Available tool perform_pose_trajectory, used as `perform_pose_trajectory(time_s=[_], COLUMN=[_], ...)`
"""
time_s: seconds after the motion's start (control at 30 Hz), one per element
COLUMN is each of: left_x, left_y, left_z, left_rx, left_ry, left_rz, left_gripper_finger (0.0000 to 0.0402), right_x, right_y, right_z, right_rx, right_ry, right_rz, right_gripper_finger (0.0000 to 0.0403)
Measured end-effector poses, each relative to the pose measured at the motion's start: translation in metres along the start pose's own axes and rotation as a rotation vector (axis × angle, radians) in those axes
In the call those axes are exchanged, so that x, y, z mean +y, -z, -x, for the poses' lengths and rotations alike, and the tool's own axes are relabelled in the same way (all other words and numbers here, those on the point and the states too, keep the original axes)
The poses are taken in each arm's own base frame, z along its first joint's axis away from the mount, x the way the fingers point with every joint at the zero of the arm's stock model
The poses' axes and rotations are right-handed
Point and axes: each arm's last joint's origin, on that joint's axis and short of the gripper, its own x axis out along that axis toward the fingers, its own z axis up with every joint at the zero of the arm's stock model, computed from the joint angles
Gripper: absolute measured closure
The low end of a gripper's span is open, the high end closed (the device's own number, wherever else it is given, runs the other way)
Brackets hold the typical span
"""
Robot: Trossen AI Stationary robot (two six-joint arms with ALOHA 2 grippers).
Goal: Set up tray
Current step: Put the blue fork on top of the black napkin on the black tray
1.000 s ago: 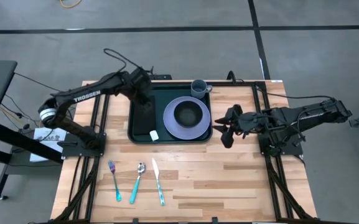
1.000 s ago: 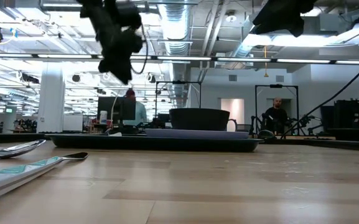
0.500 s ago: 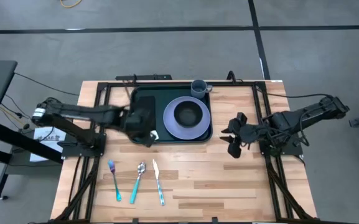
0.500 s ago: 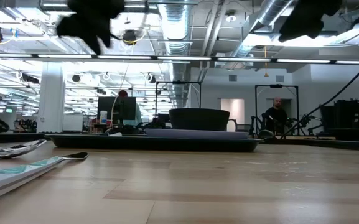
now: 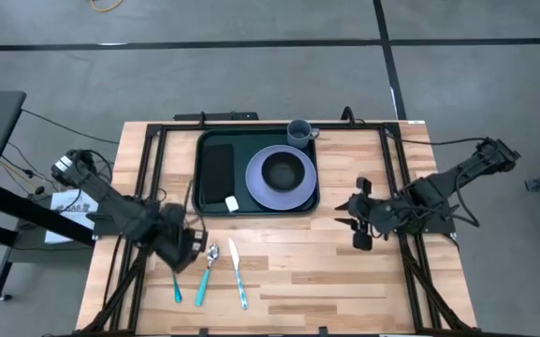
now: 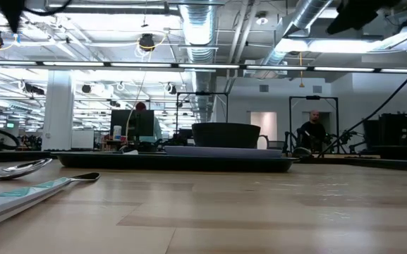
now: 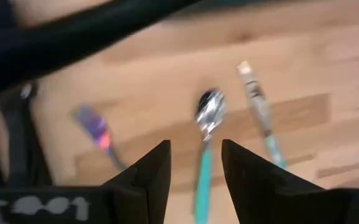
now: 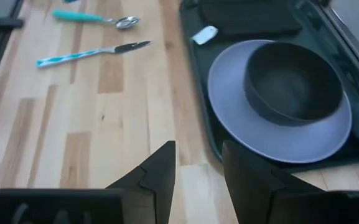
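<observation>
Tray partly set, we judge: plate with dark bowl, black napkin and small white packet already inside, mug at far rim; fork, spoon, knife left on table; tray dark green, rounded corners, raised rim; our left gripper fingers apart, empty, well above spoon, tray beyond it; right gripper parted, empty, tray directly ahead.
</observation>
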Motion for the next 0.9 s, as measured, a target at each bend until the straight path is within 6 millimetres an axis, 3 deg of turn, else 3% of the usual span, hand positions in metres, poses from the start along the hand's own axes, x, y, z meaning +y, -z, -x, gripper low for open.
perform_pose_trajectory(time_s=[0.23, 0.43, 0.63, 0.9], left_x=[0.004, 0.006, 0.017, 0.036], left_y=[0.04, 0.058, 0.061, 0.046], left_z=[-0.015, -0.034, -0.071, -0.093], left_rx=[0.109, 0.165, 0.209, 0.221], left_ry=[-0.158, -0.229, -0.263, -0.277], left_rz=[0.026, 0.013, 0.029, 0.068], left_gripper_finger=[0.0272, 0.0272, 0.0272, 0.0272], right_x=[0.011, 0.014, 0.015, 0.015], right_y=[-0.002, -0.004, -0.006, -0.006], right_z=[0.005, 0.006, 0.006, 0.006], right_rx=[-0.048, -0.081, -0.095, -0.097], right_ry=[-0.059, -0.082, -0.087, -0.09], right_rz=[0.031, 0.021, 0.012, -0.021], right_gripper_finger=[0.028, 0.028, 0.028, 0.028])
